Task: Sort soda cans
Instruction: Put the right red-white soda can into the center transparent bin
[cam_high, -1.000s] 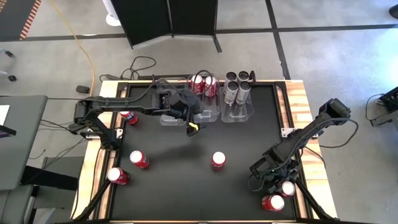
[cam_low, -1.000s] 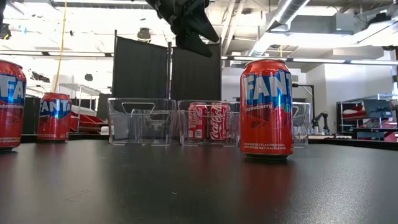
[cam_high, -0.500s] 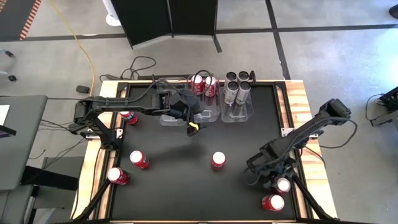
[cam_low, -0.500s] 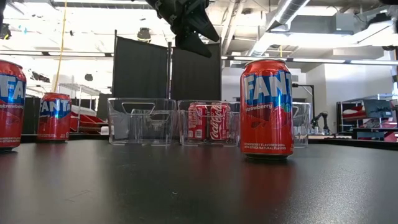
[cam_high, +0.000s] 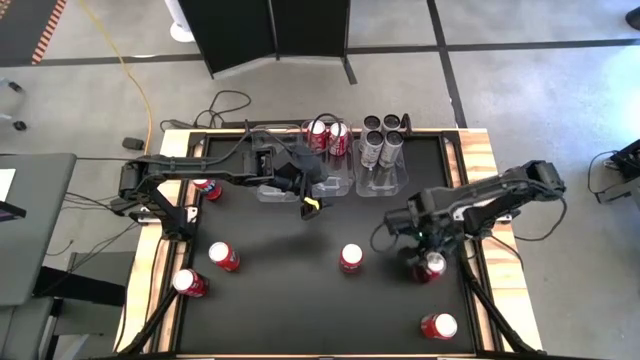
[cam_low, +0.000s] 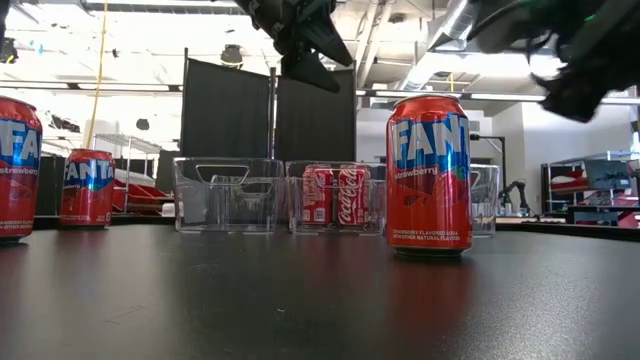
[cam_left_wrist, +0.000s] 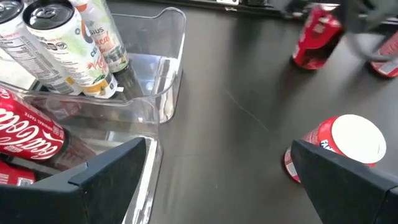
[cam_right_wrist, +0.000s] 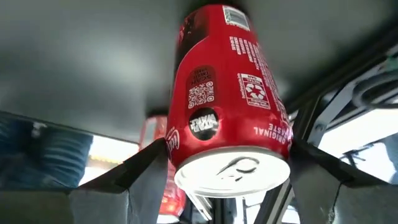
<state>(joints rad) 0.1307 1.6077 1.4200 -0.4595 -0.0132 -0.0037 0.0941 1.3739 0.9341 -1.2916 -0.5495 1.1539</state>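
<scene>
Black table (cam_high: 300, 300): middle bin (cam_high: 322, 180) holds red cans (cam_high: 329, 135); right gripper (cam_high: 428, 262) clamped on red can (cam_high: 432, 266).

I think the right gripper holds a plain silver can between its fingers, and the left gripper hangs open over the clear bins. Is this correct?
Not quite. The can in the right gripper is a red soda can, not silver, as the right wrist view shows. The left gripper does hang open over the clear plastic bins.

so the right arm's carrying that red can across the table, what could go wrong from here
1. The right hand grips the red can only near its top, so a fast swing could tilt or drop it.
2. A loose can stands close beside the carried one and could get knocked over.
3. The left hand hovers open by the bins, so the arms may crowd each other there.
</scene>
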